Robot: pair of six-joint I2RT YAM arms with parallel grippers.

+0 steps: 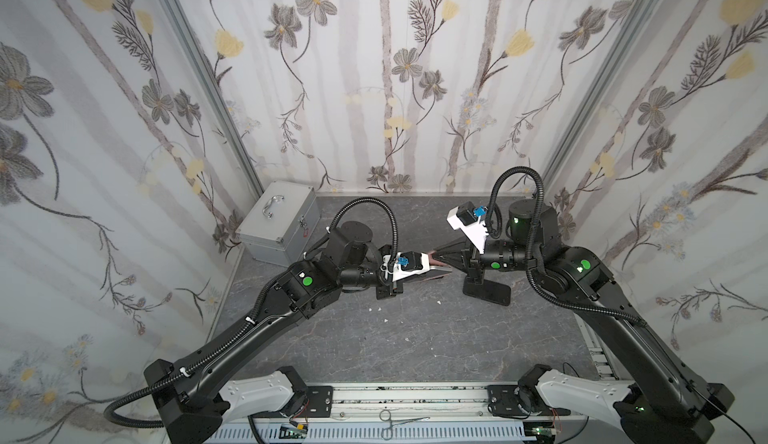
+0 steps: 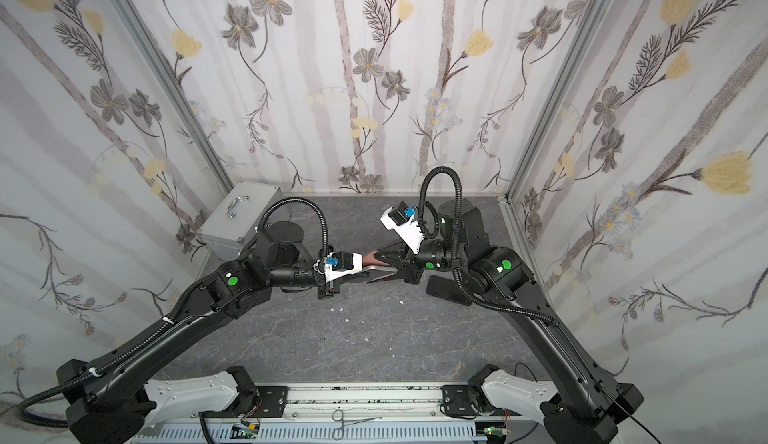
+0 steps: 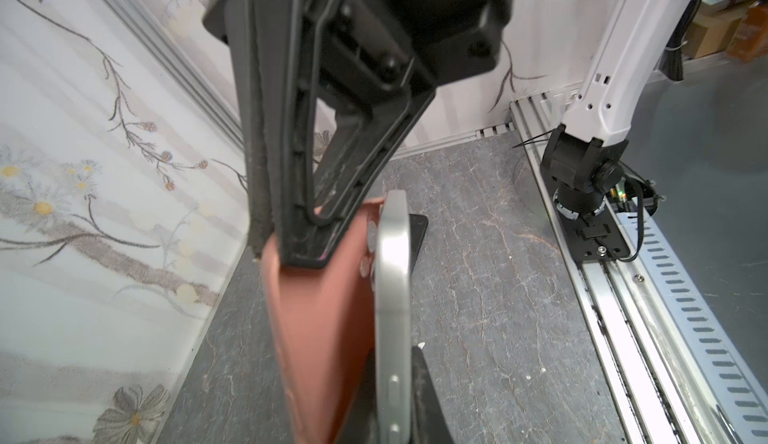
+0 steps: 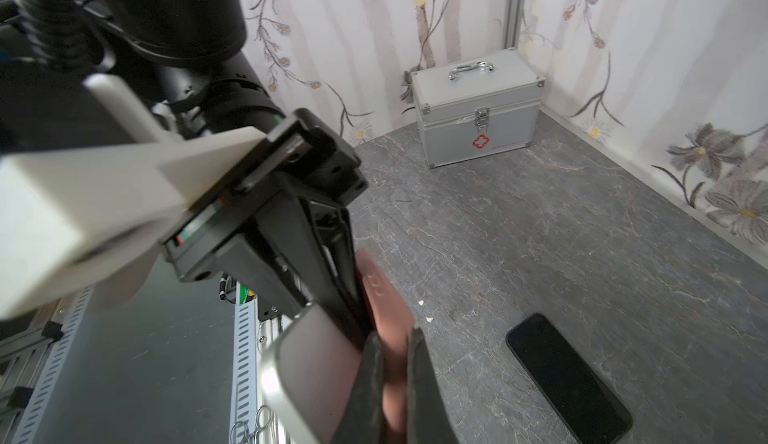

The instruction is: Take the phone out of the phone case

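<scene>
In both top views the phone case is largely covered by a camera mount; the dark handset at four o'clock is partly hidden.

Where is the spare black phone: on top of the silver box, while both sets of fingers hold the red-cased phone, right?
Not on the box. The right wrist view shows the black phone lying flat on the table, apart from the silver box. The left fingers and right fingers do hold the red-cased phone.
</scene>
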